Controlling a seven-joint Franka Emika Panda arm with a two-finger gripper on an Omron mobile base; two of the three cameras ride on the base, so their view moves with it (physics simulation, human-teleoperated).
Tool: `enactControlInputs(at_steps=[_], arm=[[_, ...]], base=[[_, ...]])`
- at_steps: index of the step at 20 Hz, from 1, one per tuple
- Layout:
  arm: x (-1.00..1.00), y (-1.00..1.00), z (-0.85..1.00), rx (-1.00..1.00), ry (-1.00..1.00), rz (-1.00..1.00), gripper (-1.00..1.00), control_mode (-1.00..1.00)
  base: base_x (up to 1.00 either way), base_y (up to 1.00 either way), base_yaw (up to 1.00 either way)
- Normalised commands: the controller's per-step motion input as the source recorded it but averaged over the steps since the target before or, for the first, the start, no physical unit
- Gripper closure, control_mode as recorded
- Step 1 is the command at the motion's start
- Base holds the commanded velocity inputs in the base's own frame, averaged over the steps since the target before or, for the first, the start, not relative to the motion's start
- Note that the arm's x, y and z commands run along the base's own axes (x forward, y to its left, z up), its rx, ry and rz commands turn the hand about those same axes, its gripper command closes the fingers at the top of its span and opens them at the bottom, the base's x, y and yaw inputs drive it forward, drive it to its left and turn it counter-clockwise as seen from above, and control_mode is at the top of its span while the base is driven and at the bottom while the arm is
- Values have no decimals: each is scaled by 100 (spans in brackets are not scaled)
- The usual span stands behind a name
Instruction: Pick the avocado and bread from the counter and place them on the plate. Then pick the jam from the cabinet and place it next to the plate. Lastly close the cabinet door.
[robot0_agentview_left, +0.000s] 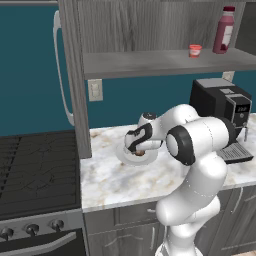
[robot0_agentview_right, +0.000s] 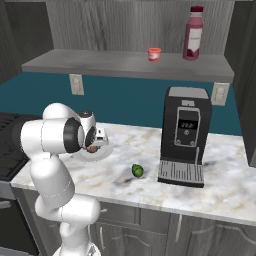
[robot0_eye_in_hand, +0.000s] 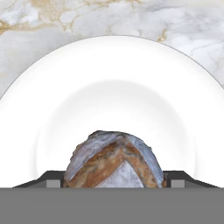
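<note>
from the left of the left base view, the cabinet door (robot0_agentview_left: 67, 75) stood swung wide open beside the stove (robot0_agentview_left: 35, 170), its curved handle facing out. just right of it, on the counter (robot0_agentview_left: 115, 180), the plate (robot0_agentview_left: 131, 157) lay under the gripper (robot0_agentview_left: 138, 148), which hung low over it with the bread (robot0_eye_in_hand: 114, 161) set between its fingers. in the hand view the loaf sat flanked by both finger tips over the middle of the plate, so the gripper was closed on the bread; whether the loaf already touched the plate could not be told.

the step in hand looked to be placing the bread. the next move would call for spreading the fingers, lifting clear, then crossing to the avocado (robot0_agentview_right: 137, 171), which lay on the counter well to the right of the plate, near the coffee machine (robot0_agentview_right: 185, 135).

the plate held nothing but the bread over it. up on the cabinet (robot0_agentview_right: 130, 64) shelf stood the jam (robot0_agentview_right: 154, 54), and further right a tall red bottle (robot0_agentview_right: 193, 34).
</note>
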Motion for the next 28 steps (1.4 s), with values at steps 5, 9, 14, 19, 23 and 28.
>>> enactControlInputs(at_steps=[5,9,14,19,23,28], arm=[[0,9,0,0,0,0,100,-100],[0,16,-5,-4,4,0,100,-100],[5,23,-16,-9,12,0,100,-100],[21,20,-21,-9,14,0,100,-100],[31,14,-13,-7,12,0,-100,-100],[14,1,0,-1,3,1,-100,-100]], base=[[0,0,0],[0,0,0],[0,0,0],[0,0,0],[0,0,0],[0,0,0]])
